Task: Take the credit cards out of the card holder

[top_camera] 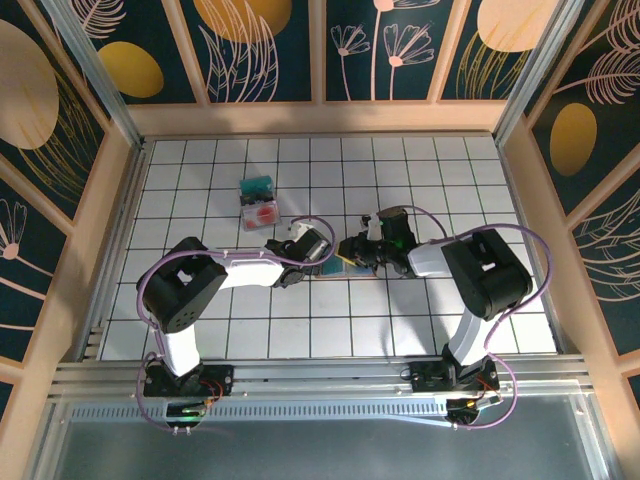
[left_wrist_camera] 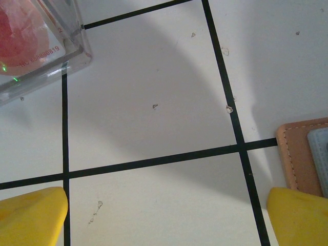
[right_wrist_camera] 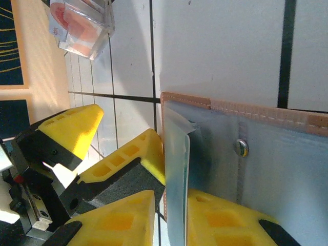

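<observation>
The card holder point(right_wrist_camera: 277, 148) lies open on the white tiles, pinkish-brown at the rim and grey-blue inside with a metal snap. My right gripper point(right_wrist_camera: 177, 205) is closing on a thin pale inner flap point(right_wrist_camera: 177, 154) of it, which stands up on edge. From above, the card holder point(top_camera: 349, 266) sits between both grippers. My left gripper point(left_wrist_camera: 166, 215) hangs wide open over bare tile just left of the holder's corner point(left_wrist_camera: 300, 154). A teal credit card point(top_camera: 256, 186) and a red-and-white credit card point(top_camera: 261, 213) lie together further back left.
The red-and-white card point(left_wrist_camera: 25, 36) sits in a clear plastic case point(left_wrist_camera: 77, 56). Wooden walls point(top_camera: 130, 190) fence the tiled floor on three sides. The two grippers point(top_camera: 322, 248) point(top_camera: 362, 250) are close together mid-table.
</observation>
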`<control>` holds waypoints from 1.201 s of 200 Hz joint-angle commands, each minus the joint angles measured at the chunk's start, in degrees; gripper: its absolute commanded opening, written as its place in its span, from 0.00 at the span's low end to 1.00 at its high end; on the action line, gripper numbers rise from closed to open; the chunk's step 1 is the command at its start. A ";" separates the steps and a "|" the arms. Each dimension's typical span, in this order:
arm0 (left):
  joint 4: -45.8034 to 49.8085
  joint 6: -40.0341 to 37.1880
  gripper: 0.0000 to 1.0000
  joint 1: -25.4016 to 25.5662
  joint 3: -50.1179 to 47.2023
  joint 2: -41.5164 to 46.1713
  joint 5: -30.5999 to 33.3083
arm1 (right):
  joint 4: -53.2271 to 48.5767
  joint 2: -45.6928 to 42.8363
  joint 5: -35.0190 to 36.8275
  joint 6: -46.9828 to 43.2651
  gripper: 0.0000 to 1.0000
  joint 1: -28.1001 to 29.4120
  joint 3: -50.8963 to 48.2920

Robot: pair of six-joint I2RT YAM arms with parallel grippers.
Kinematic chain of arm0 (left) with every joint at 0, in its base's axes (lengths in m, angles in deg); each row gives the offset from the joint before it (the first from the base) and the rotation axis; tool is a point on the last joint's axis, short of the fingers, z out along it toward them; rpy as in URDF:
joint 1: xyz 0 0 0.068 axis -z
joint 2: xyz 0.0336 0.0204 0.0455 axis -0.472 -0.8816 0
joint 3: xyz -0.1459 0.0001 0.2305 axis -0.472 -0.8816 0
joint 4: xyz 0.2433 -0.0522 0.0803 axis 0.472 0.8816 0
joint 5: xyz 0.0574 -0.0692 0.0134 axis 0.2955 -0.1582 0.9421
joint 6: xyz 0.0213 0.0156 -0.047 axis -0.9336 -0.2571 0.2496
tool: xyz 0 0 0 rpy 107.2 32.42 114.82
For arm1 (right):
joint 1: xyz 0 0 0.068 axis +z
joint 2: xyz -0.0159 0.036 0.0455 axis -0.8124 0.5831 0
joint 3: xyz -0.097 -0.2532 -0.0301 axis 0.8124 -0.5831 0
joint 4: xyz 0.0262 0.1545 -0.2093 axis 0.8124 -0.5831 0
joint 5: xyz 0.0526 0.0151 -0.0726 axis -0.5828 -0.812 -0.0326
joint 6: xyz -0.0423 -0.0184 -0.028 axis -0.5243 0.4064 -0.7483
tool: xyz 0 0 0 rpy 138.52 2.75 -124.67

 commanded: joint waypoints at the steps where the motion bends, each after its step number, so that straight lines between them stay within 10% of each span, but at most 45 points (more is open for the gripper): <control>1: 6.32 0.04 0.99 -0.07 0.05 -1.88 0.38 | 2.24 -1.95 -2.31 0.47 0.22 -0.85 -0.69; 240: 6.05 0.27 0.99 -0.09 -0.27 -0.56 -0.15 | -4.11 -2.87 1.51 -2.00 0.15 -3.49 -0.72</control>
